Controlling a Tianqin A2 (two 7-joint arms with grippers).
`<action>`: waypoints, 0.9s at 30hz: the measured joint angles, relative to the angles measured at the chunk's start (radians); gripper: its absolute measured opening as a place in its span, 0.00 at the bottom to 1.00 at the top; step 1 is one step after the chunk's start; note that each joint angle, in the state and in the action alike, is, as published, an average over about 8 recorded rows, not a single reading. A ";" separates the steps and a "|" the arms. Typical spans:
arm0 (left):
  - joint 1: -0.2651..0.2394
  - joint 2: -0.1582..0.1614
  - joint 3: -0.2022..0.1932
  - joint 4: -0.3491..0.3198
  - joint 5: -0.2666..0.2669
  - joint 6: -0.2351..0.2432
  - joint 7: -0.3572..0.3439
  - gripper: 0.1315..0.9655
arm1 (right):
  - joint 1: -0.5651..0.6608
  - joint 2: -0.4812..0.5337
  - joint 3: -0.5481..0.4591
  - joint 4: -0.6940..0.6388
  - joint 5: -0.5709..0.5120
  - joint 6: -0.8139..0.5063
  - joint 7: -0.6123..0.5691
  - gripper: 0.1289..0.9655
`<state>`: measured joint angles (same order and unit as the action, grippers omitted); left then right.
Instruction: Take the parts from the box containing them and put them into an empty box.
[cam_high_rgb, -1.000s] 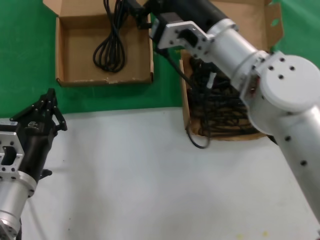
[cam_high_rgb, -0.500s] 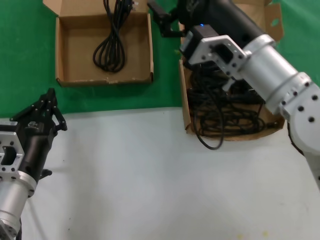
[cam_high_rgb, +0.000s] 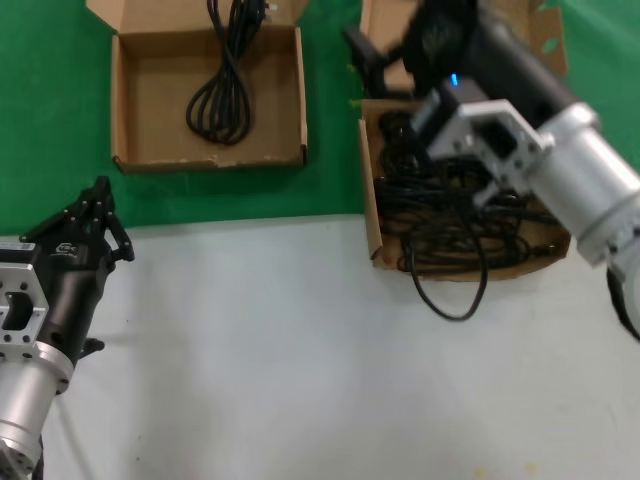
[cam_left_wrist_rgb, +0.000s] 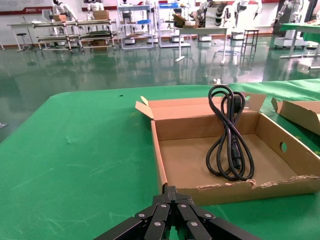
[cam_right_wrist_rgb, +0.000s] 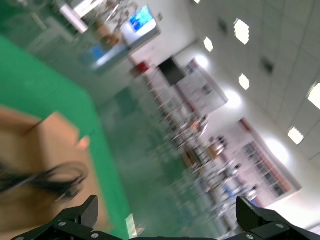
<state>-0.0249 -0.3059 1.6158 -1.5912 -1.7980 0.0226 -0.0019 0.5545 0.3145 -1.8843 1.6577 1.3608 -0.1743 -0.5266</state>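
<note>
The squarish box (cam_high_rgb: 208, 158) sits at the far left and holds one looped black cord (cam_high_rgb: 222, 95); both show in the left wrist view, box (cam_left_wrist_rgb: 215, 187) and cord (cam_left_wrist_rgb: 227, 135). The wider box (cam_high_rgb: 370, 200) at the right holds several tangled black cords (cam_high_rgb: 450, 220). A loop (cam_high_rgb: 455, 290) of my right arm's own cable hangs over its front wall. My right gripper (cam_high_rgb: 385, 58) is above the far end of that box, open and empty (cam_right_wrist_rgb: 167, 212). My left gripper (cam_high_rgb: 100, 195) is parked near the front left, shut and empty (cam_left_wrist_rgb: 171, 192).
Green cloth (cam_high_rgb: 50, 120) covers the far part of the table and a white surface (cam_high_rgb: 300, 380) the near part. The wider box's tall flap (cam_high_rgb: 545, 40) stands at the back right, and its edge shows in the left wrist view (cam_left_wrist_rgb: 300, 112).
My right arm has swung from over the squarish box to the right, over the wider box. The hanging cable loop has swung to the right with the arm. The left arm has not moved.
</note>
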 joint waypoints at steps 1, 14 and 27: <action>0.000 0.000 0.000 0.000 0.000 0.000 0.000 0.02 | -0.004 0.005 -0.002 0.001 0.002 0.004 0.002 1.00; 0.000 0.000 0.000 0.000 0.000 0.000 0.000 0.05 | -0.022 0.020 -0.006 -0.001 0.011 0.019 0.016 1.00; 0.004 0.001 -0.002 -0.001 0.000 -0.003 0.000 0.19 | -0.093 0.015 0.033 -0.008 0.069 0.040 0.084 1.00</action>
<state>-0.0213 -0.3050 1.6136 -1.5925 -1.7982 0.0194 -0.0016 0.4610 0.3295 -1.8515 1.6492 1.4294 -0.1343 -0.4423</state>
